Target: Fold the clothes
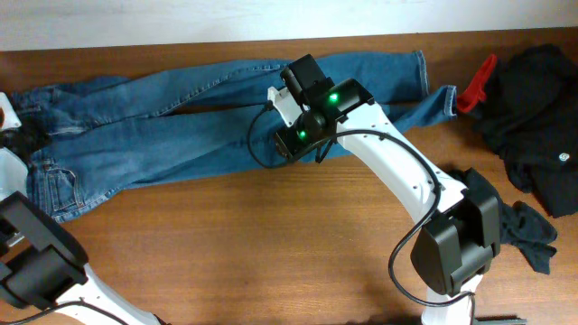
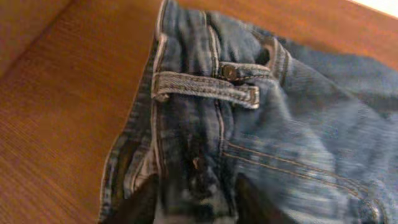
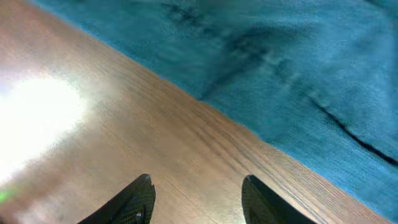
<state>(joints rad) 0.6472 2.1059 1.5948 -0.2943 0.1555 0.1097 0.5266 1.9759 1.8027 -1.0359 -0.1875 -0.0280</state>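
Jeans (image 1: 181,126): laid long-ways across the far half of the table (image 1: 271,244), waistband at 9 o'clock, cuffs out at 1 to 2 o'clock, legs side by side but a bit splayed.
My left gripper (image 2: 193,208): down at the waistband end, fingers apart with denim bunched between them — can't tell if I'm actually pinching it or just straddling it. Belt loop (image 2: 205,87) and button (image 2: 229,72) sit just ahead at 12 o'clock.
My right gripper (image 3: 196,202): fingers spread, nothing in them, hovering over bare wood just beside the near edge of a leg. The denim edge runs from 10 to 4 o'clock in my wrist view.
Step in hand: I reckon it's getting a hold on both spots so the legs can fold over.
How to do it well: right side should ease toward 1 o'clock, slip one finger under the leg's edge and take both layers. Left should bite the thick waistband seam, not the loop.
Watch out: lift level — an uneven pull will probably twist the legs.
Off to the side: dark clothes (image 1: 542,135) heaped at 3 o'clock, right by the cuffs.
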